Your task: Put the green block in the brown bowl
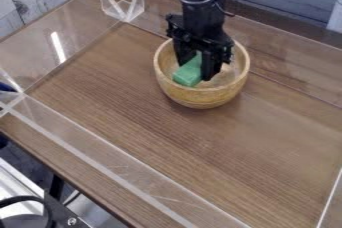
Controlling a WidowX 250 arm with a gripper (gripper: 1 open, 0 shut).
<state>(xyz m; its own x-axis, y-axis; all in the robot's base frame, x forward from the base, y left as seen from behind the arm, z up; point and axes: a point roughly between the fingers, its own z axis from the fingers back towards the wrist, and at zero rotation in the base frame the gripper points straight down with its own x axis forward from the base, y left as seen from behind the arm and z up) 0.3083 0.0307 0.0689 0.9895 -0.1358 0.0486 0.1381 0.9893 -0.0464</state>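
Note:
The green block (189, 72) is tilted inside the brown bowl (203, 96), a round tan wooden bowl at the back middle of the table. My gripper (198, 65) reaches straight down into the bowl from above. Its black fingers (217, 60) stand on either side of the block and are shut on it. The block's lower end is close to the bowl's bottom; whether it touches cannot be made out.
Clear acrylic walls (80, 162) fence the wooden tabletop on the left, front and back. A clear folded stand (124, 7) sits at the back left corner. A black cable (27, 212) lies below the front left edge.

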